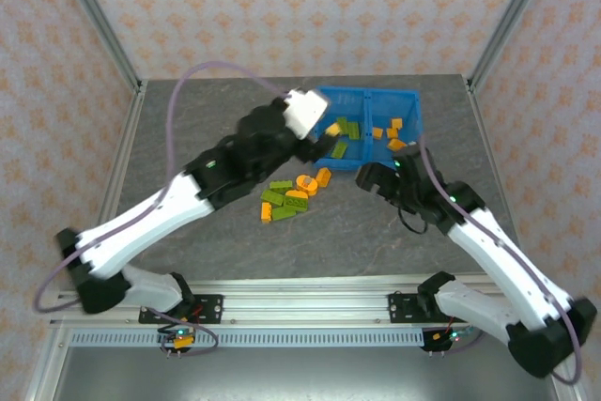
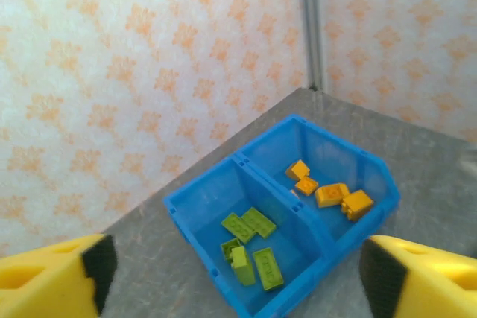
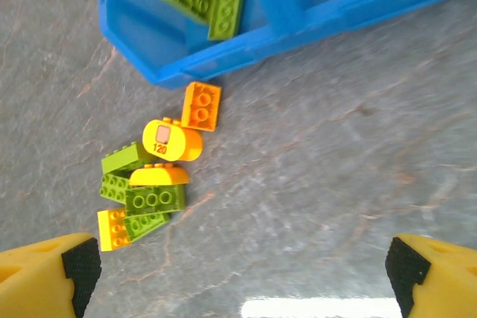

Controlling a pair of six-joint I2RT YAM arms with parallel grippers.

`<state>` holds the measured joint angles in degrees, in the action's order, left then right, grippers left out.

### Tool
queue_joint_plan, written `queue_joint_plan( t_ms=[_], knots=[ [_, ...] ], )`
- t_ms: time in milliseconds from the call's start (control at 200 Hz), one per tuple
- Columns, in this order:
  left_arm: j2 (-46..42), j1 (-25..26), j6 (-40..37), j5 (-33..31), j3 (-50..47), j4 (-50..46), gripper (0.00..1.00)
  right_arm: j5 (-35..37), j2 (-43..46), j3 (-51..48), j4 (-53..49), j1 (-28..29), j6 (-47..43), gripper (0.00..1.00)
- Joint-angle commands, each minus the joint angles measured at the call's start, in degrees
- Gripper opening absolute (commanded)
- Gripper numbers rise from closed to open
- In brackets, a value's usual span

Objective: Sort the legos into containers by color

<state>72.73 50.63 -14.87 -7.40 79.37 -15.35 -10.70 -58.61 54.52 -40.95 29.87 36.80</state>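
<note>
currently over the blue bin (image 2: 376, 180) with the left gripper (image 2: 238, 269): yellow fingers (image 2: 52, 277) spread wide at both lower corners of the wrist view, nothing between them. directly below, both containers side by side, split by a central divider wall (image 2: 276, 197). in the left compartment (image 2: 209, 210): five green legos (image 2: 250, 225), some flat on the floor, some tilted, several touching one another. in the right compartment (image 2: 328, 154): five orange legos (image 2: 332, 195), grouped toward the near wall, two pairs in contact. one colour per compartment. on the right arm, right gripper (image 3: 238, 273) with jaws fully apart, holding nothing, hovering above the bare grey table (image 3: 335, 184) just in front of the bin's near wall (image 3: 223, 61). unsorted pile (image 3: 149, 176) on the table just beside that wall, outside both compartments, on the green side of the bin. pile contents, from the bin outward: orange square brick (image 3: 201, 106) nearest the wall, contact with it hard to confirm; rounded orange piece marked 120 (image 3: 171, 139) touching that brick; orange arched piece (image 3: 159, 175); four green bricks (image 3: 155, 199) packed around it; one more orange brick (image 3: 112, 229) at the far end.
</note>
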Motion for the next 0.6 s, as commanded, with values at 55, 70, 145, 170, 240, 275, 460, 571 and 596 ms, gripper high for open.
queue_joint_plan(
  t_ms=[55,70,145,170,240,275,460,571,596],
  knots=[
    [-12.2,1.0,-19.9,14.6,-16.4,-7.4,1.00,-7.4,-14.6,1.4,12.0,0.5,5.2,1.00],
    [-13.8,1.3,-21.6,15.2,-17.9,-8.0,1.00,-7.4,-16.0,1.8,12.6,0.6,5.3,1.00],
    [-20.3,2.7,-30.1,16.9,-25.1,-10.2,1.00,-6.5,-22.2,4.5,13.8,0.6,5.0,1.00],
    [-22.5,3.1,-32.9,17.6,-27.4,-10.9,1.00,-6.5,-24.2,5.5,14.2,0.6,5.0,1.00],
    [-27.8,3.4,-42.1,20.1,-33.6,-12.8,1.00,-6.9,-29.1,8.0,15.6,1.1,4.9,0.98],
    [-29.8,3.4,-44.6,20.8,-36.0,-12.7,1.00,-6.3,-31.6,9.1,16.0,1.3,4.8,0.97],
    [-34.2,3.3,-46.1,20.2,-42.1,-11.5,1.00,-5.0,-41.6,13.3,16.8,3.1,5.4,0.90],
    [-36.7,3.2,-46.9,16.2,-48.4,-4.9,1.00,-2.2,-46.0,16.2,15.3,4.4,5.4,0.87],
    [-37.3,3.0,-46.7,16.1,-49.5,-3.5,1.00,-1.2,-46.7,16.8,14.6,4.6,5.3,0.86]
  ],
)
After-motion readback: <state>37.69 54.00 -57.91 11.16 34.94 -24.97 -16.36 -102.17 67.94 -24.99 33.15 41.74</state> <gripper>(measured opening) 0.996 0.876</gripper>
